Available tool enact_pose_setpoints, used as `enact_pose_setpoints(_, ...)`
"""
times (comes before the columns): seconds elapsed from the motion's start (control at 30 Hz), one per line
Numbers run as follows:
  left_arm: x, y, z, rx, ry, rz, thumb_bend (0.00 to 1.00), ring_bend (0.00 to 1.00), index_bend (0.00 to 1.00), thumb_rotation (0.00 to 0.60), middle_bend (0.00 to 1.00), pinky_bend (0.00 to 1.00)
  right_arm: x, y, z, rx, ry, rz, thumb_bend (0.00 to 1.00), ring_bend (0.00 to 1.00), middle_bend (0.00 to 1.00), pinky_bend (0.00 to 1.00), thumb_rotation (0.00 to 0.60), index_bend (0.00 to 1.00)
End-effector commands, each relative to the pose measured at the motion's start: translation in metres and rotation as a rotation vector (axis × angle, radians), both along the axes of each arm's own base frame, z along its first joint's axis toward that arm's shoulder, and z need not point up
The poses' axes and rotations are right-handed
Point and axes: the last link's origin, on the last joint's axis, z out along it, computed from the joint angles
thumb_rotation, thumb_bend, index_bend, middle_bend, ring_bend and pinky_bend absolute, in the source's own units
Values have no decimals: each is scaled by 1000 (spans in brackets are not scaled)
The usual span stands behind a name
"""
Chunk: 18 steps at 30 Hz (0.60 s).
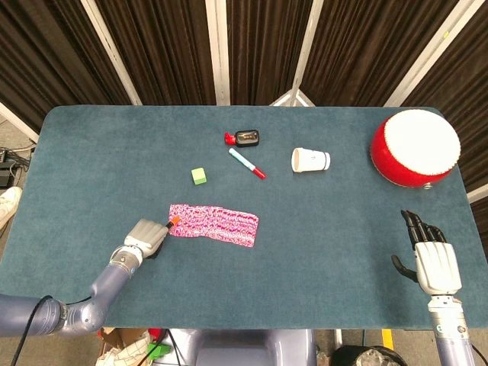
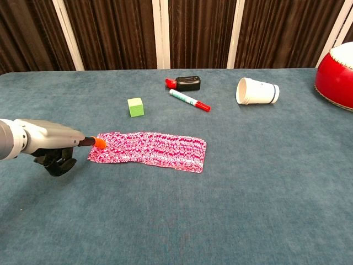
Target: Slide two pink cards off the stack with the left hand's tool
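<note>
Left of the table's point(image 1: 76, 152) middle: pink cards point(image 1: 214, 224), fanned; we judge them light, thin, slippery. Left hand point(image 1: 147, 237) clamps an orange-tipped tool point(image 2: 97, 142) touching their left end; right hand point(image 1: 431, 259) hovers empty, fingers apart.

Chest view's right edge cuts off the red drum point(image 2: 337, 77); right hand point(image 1: 433, 259) unseen there

Legible text, labels, brands, numbers, signs: none. White paper cup with a dark band point(image 2: 257, 91), lying on its side: no readable print. White marker pen with red cap point(image 2: 189, 100): markings on barrel too small to read.
</note>
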Motion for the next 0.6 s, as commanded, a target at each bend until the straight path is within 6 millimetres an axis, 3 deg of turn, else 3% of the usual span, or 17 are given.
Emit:
enact_pose_setpoints(0.03,-8,-1,3,3,36,19,934,764,57,600,840,699,0,0,0,1,-2,2,284,228,150,238,600,14)
enact_pose_setpoints(0.33,-33,-3,15,29,84,77,938,766,52,600,840,699,1,1,2,-5,-5,4,284,228,150,238,600,14)
enact_pose_setpoints(0.6,-74,-18,48,63,152,158,941,766,51,600,840,699,3,2,0,3,-7,12,284,228,150,238,600,14)
